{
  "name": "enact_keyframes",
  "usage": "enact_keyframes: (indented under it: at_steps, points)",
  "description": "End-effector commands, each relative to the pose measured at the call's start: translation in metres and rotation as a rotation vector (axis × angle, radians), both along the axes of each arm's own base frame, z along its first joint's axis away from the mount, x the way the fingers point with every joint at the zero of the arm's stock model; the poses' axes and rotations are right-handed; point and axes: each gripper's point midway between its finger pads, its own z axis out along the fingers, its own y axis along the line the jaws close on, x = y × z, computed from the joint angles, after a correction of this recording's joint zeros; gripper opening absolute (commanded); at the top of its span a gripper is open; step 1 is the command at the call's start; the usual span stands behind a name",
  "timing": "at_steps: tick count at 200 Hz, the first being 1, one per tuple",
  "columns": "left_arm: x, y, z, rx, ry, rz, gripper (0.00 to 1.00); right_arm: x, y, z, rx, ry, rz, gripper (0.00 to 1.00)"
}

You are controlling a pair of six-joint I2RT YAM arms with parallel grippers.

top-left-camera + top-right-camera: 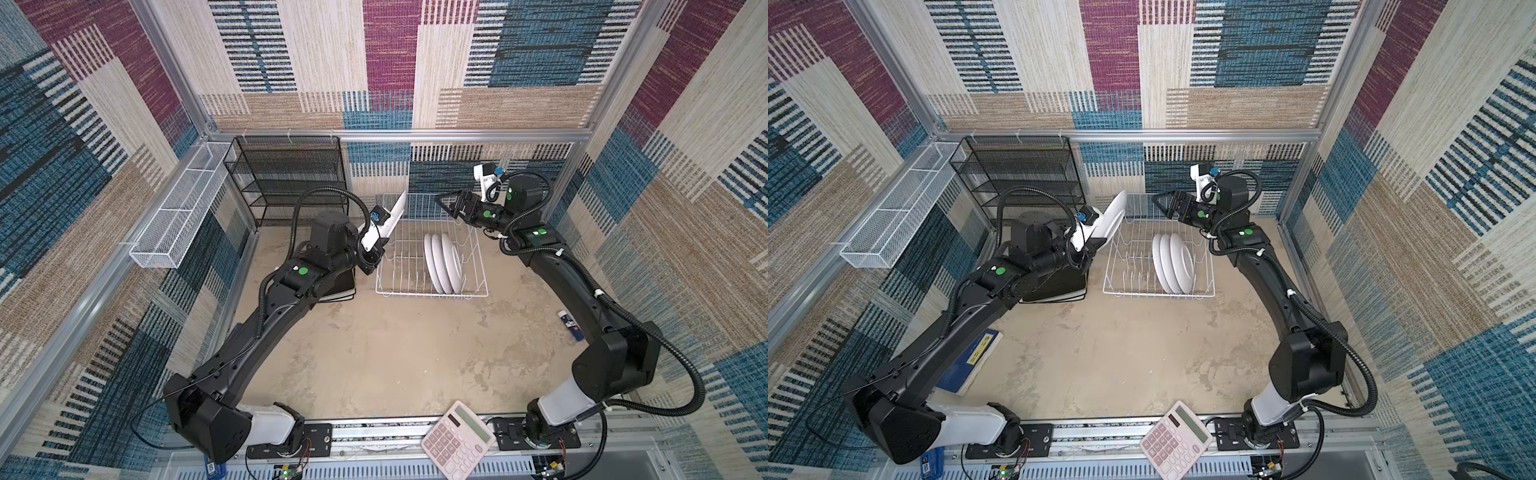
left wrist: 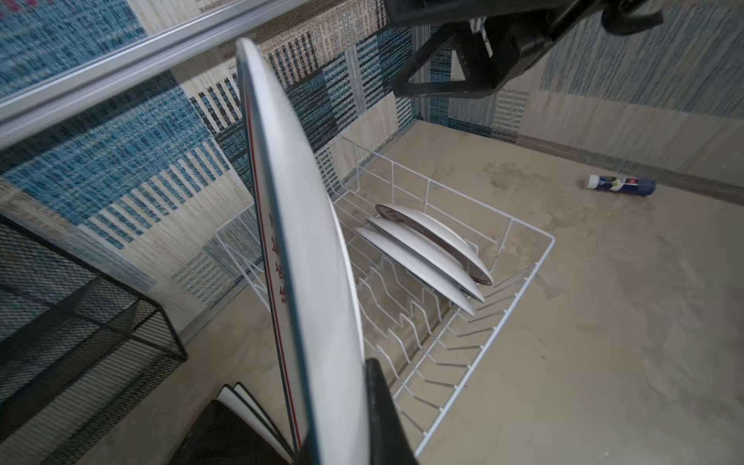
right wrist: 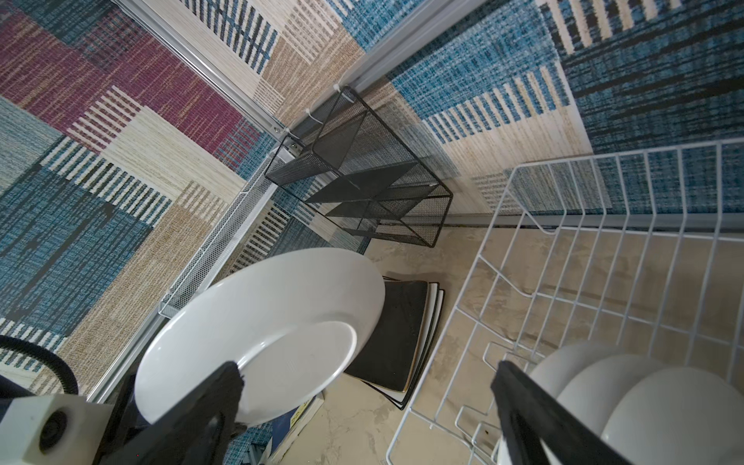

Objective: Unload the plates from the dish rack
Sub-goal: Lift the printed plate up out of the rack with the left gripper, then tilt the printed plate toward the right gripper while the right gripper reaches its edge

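Beside a black mesh shelf (image 1: 286,178), the dish rack (image 1: 415,293) holds three round plates (image 1: 442,262) upright. The left gripper (image 1: 375,249) clamps a fourth plate (image 1: 395,214) on edge at the rack's left rim, near stacked square plates (image 1: 343,284). The right gripper (image 1: 451,205) hangs released over the far right corner.

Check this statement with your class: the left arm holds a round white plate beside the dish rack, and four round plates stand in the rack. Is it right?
Not quite: three plates, not four, stand in the dish rack, as both top views show. The left fingers do hold a round white plate beside it.
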Motion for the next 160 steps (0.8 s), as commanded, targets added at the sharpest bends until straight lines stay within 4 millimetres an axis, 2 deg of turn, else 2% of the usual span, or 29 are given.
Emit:
enact_keyframes:
  at_steps: [1,41,63,95,119,138,160]
  points:
    - [0.011,0.011,0.022,0.165,-0.249,0.056,0.00,-0.002,0.010,0.007,-0.003,0.002,0.078,0.99]
    - [0.014,0.007,-0.005,0.459,-0.393,0.075,0.00,-0.005,0.020,0.000,0.021,0.039,0.158,0.99]
    - [0.016,0.001,-0.014,0.562,-0.460,0.082,0.00,-0.004,0.022,-0.008,-0.008,0.064,0.175,0.99]
    - [0.017,-0.011,-0.023,0.635,-0.499,0.065,0.00,-0.003,0.023,-0.033,-0.047,0.144,0.169,0.99]
    - [0.017,-0.021,-0.035,0.739,-0.558,0.031,0.00,-0.005,0.031,-0.054,-0.075,0.192,0.173,0.93]
    - [0.018,-0.026,-0.046,0.801,-0.606,0.017,0.00,-0.006,0.036,-0.069,-0.115,0.224,0.152,0.92]
    - [0.020,-0.027,-0.056,0.852,-0.634,0.009,0.00,-0.007,0.042,-0.081,-0.124,0.252,0.155,0.85]
